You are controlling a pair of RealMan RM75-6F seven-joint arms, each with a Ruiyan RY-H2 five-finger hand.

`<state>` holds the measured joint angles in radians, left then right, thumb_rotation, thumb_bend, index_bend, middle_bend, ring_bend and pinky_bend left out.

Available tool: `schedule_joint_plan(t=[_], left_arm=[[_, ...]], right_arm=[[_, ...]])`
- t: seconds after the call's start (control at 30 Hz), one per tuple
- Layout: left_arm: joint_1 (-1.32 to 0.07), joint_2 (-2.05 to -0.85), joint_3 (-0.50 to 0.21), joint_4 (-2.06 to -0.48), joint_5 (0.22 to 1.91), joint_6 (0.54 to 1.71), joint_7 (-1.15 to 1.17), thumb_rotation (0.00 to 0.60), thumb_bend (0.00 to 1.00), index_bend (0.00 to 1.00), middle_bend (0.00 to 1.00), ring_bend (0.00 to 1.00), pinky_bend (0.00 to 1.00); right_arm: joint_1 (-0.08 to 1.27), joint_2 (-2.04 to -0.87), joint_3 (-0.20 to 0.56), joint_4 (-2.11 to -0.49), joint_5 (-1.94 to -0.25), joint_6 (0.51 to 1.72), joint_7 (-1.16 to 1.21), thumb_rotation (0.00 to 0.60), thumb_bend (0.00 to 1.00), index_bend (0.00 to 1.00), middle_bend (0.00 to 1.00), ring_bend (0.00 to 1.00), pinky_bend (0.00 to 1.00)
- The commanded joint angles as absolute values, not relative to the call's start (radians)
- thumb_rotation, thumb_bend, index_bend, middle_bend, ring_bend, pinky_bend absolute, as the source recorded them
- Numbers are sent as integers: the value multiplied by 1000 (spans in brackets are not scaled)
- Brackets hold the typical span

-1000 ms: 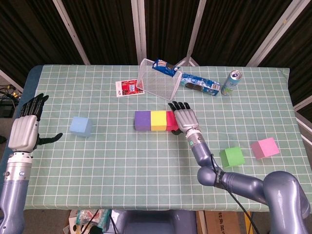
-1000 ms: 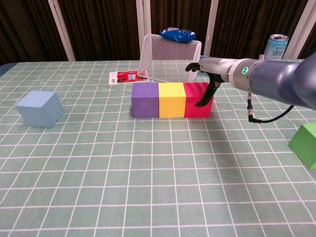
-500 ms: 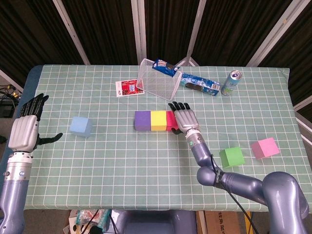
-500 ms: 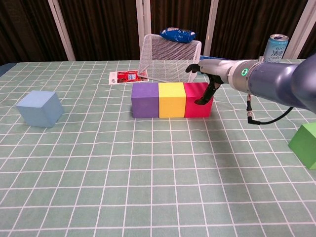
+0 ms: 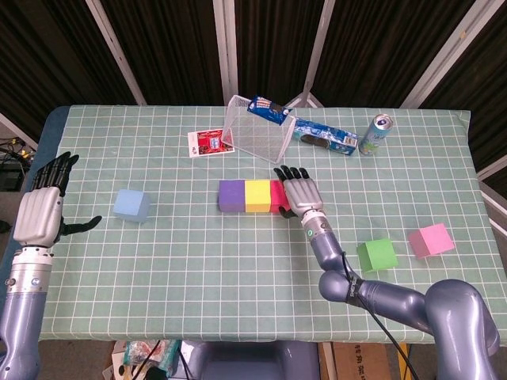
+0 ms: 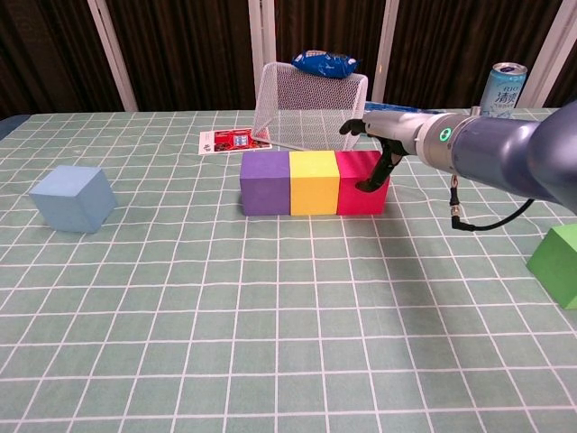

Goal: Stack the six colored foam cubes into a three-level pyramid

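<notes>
**Base row of three standing; right hand resting against the red end**

The purple cube (image 5: 232, 195), yellow cube (image 5: 257, 195) and red cube (image 6: 360, 182) are sitting flush in one row at mid-table. The right hand (image 5: 300, 191) is lying over the red cube's outer end, fingers extended and apart, thumb touching its front face in the chest view; it is gripping nothing. The left hand (image 5: 41, 207) is hovering off the table's left edge, fingers spread and holding nothing.

The head view alone is showing the left hand, the pink cube (image 5: 430, 240) near the right edge, and the whole green cube (image 5: 377, 255) just beside it; the chest view is cropping the green cube at its frame edge. The blue cube (image 5: 131, 205) is standing alone, well to the left of the row. Only the chest view is exposing the red cube's face, which the hand is partly covering from above.

Behind the row, a wire basket (image 6: 308, 113) is lying tipped, with a snack packet (image 6: 324, 63) on it, a card (image 5: 210, 143) to its left and a can (image 5: 374, 134) to its right.

Against the frame one second earlier, the cubes are unchanged and the right hand is holding the same contact, with barely any shift.
</notes>
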<state>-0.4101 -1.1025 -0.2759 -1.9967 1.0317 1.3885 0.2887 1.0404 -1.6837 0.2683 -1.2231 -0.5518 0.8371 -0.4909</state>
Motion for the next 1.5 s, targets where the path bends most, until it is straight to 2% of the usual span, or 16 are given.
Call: schedule_joint_plan(t=[0.03,0.87,1.5], left_arm=[[-410,-1102,-276,-1997,1032,1389,289,600,77,0,0,0,44],[-409,-1100,-276,-1998,1031,1389,287,600,77,0,0,0,43],[-405,-1098,-272,-1999,1037,1388,282,600,77,0,0,0,43]], right_arm=[[1040,-1685,270,-1220,-549,838,-493,600,391,0,38,0,0],[1029,-1679,270,-1247,-523,863,-525,600,395,0,13,0,0],[918,-1523,238,-1518,-571,1010,-521,600,394,0,0,0,0]])
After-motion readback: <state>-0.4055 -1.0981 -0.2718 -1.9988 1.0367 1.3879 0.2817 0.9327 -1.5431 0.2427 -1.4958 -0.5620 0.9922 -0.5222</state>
